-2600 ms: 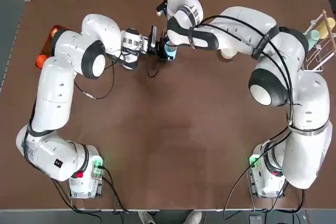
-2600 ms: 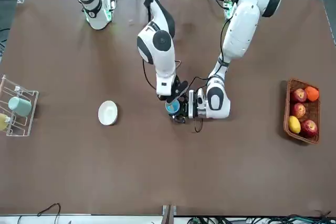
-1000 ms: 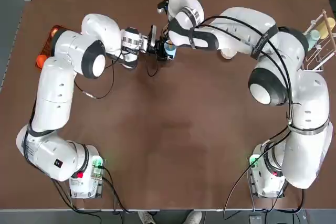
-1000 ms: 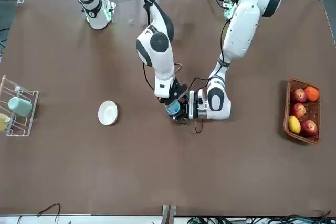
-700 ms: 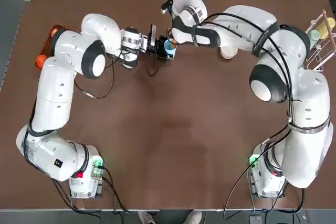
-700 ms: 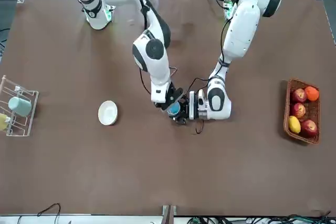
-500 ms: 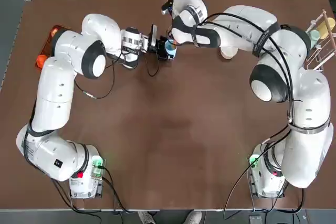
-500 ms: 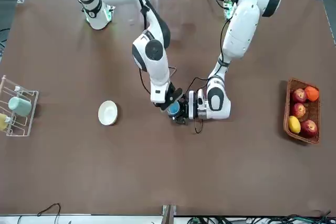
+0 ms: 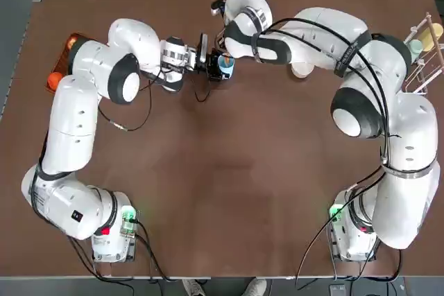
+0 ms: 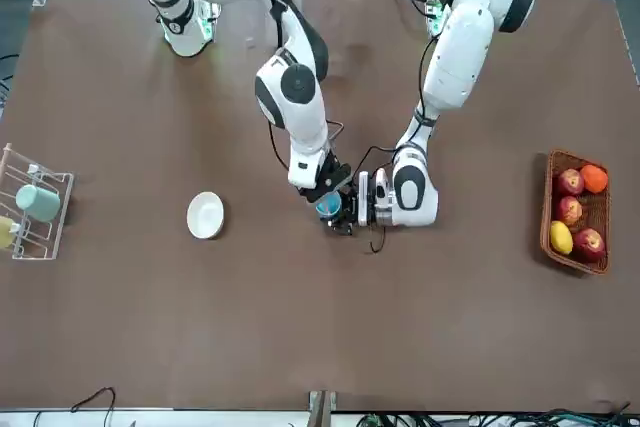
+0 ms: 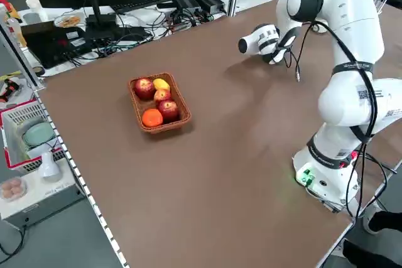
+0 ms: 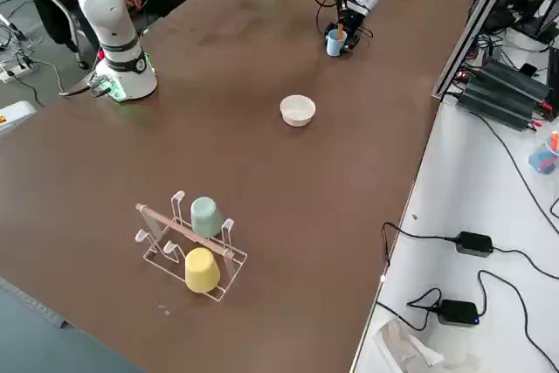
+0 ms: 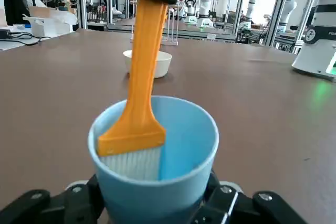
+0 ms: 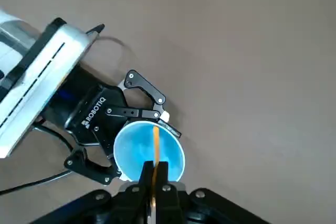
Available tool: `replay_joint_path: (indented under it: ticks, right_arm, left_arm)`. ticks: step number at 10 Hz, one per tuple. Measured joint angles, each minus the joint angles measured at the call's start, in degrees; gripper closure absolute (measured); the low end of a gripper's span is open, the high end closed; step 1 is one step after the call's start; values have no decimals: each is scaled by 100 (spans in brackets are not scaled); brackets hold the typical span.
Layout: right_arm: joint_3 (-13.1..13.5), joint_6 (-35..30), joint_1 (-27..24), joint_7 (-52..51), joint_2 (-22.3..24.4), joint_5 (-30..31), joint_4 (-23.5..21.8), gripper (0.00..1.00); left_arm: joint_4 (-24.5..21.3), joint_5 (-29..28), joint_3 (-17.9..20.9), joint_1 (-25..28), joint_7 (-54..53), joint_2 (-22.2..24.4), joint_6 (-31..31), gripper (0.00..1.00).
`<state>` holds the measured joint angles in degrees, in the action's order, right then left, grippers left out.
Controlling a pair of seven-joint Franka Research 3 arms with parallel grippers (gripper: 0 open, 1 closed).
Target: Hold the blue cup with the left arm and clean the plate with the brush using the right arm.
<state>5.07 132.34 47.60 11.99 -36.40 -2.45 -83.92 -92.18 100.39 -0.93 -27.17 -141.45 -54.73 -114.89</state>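
The brush (image 13: pixel 140 108) stands in the cup (image 13: pixel 157 187), handle clenched between the right jaws (image 14: pixel 155 167).

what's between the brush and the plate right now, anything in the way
The blue cup's wall: the brush bristles are down inside it, so the right gripper would have to lift clear. Beyond that, nothing visible stands on the table between cup and plate.

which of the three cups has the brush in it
The light-blue cup, held in the left arm's tool: the orange-handled brush dips into it, while the green and yellow cups sit on the wire rack.
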Motion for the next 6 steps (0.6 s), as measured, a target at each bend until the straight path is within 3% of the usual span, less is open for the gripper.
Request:
replay_joint_path:
  ticks: [3,6]
  right_arm:
    - [11,68,-119,-558,4,-55,-184,95]
    - [7,-55,-151,-300,99,-199,-254,95]
  left_arm:
    - [13,0,20,7,0,0,0,30]
    - [19,0,-13,-20,0,0,-1,30]
